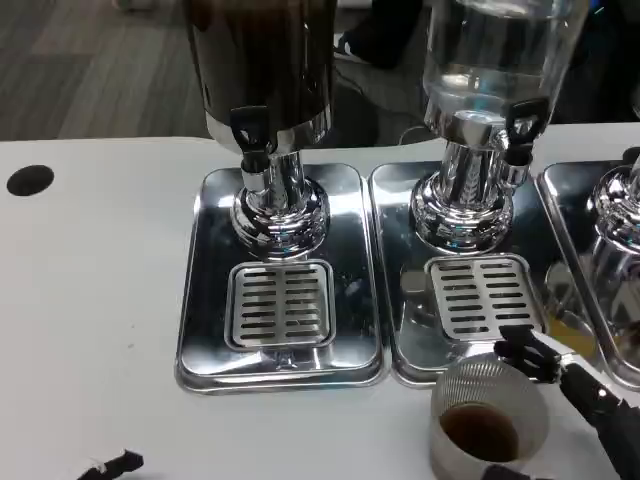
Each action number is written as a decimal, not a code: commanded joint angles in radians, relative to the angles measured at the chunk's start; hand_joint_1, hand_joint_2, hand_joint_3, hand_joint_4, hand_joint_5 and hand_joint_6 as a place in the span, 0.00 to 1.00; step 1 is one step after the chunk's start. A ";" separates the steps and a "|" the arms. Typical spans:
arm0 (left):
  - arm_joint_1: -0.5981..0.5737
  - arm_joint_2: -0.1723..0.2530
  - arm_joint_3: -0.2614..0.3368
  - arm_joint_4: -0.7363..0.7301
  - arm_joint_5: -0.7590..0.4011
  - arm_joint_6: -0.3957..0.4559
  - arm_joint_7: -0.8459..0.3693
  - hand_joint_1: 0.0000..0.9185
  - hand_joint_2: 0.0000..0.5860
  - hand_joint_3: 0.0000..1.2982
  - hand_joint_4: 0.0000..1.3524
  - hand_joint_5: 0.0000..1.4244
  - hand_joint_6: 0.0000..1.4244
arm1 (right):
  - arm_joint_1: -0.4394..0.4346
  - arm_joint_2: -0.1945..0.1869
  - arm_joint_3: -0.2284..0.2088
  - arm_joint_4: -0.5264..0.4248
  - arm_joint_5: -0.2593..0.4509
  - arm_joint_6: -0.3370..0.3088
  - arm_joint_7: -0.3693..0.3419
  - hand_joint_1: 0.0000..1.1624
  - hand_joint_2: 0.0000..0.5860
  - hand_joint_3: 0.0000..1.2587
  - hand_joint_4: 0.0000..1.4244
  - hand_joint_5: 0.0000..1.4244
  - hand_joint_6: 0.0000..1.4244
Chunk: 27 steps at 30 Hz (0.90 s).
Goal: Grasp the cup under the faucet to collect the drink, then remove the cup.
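Note:
A clear ribbed cup (482, 382) stands on the white table at the bottom right, just in front of the right drip grate (484, 297). It has a little brown drink (481, 432) in the bottom. My right hand (590, 395) comes in from the lower right. Its black fingers (528, 356) lie against the cup's far rim, and another dark fingertip shows at the cup's near side, so the hand grips the cup. The dark dispenser's faucet (250, 135) hangs over the left drip grate (280, 302), which is bare. Of my left hand (112, 464) only a black fingertip shows, at the bottom left edge.
Two chrome trays sit side by side, the left tray (205, 340) under the dark dispenser and the right tray (400, 340) under a clear dispenser with its faucet (522, 122). A third dispenser base (620, 215) stands at the right edge. A black hole (30, 179) marks the table's far left.

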State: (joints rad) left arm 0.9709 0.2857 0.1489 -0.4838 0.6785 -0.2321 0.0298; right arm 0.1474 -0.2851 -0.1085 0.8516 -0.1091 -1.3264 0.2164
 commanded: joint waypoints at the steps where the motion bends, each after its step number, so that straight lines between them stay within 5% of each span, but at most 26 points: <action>1: 0.012 0.003 0.016 0.007 -0.005 -0.022 0.022 0.00 0.15 0.24 0.19 0.27 0.43 | 0.015 -0.015 0.007 -0.039 0.005 0.004 -0.021 0.59 0.16 0.15 0.16 0.20 0.07; 5: 0.011 0.005 0.027 0.016 -0.015 -0.044 0.033 0.00 0.15 0.24 0.19 0.27 0.43 | 0.024 -0.050 0.014 -0.114 0.092 0.051 -0.002 0.47 0.46 0.22 0.14 0.17 0.07; 9: 0.002 0.004 0.033 0.043 -0.031 -0.073 0.044 0.00 0.15 0.24 0.19 0.27 0.43 | 0.043 -0.089 0.014 -0.214 0.168 0.122 0.020 0.43 0.57 0.24 0.14 0.16 0.07; 14: -0.006 0.008 0.042 0.082 -0.043 -0.112 0.071 0.00 0.16 0.24 0.19 0.24 0.37 | 0.092 -0.119 -0.010 -0.350 0.258 0.240 0.051 0.38 0.85 0.24 0.12 0.13 0.07; 16: -0.010 0.012 0.048 0.091 -0.032 -0.131 0.089 0.00 0.19 0.24 0.18 0.22 0.33 | 0.105 -0.144 -0.065 -0.401 0.191 0.280 0.016 0.38 0.96 0.23 0.10 0.10 0.04; 20: -0.021 0.027 0.056 0.100 0.036 -0.185 0.167 0.00 0.21 0.22 0.16 0.18 0.28 | 0.103 -0.187 -0.176 -0.449 -0.106 0.375 -0.134 0.40 1.00 0.20 0.06 0.05 0.00; 27: -0.034 0.025 0.051 0.096 0.132 -0.235 0.268 0.00 0.22 0.18 0.08 0.11 0.24 | 0.109 -0.166 -0.178 -0.515 -0.264 0.572 -0.278 0.42 1.00 0.16 0.04 0.03 0.00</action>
State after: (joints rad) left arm 0.9363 0.3104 0.1968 -0.3890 0.7718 -0.4471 0.2549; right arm 0.2483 -0.4672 -0.2880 0.3765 -0.3439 -0.8160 -0.0214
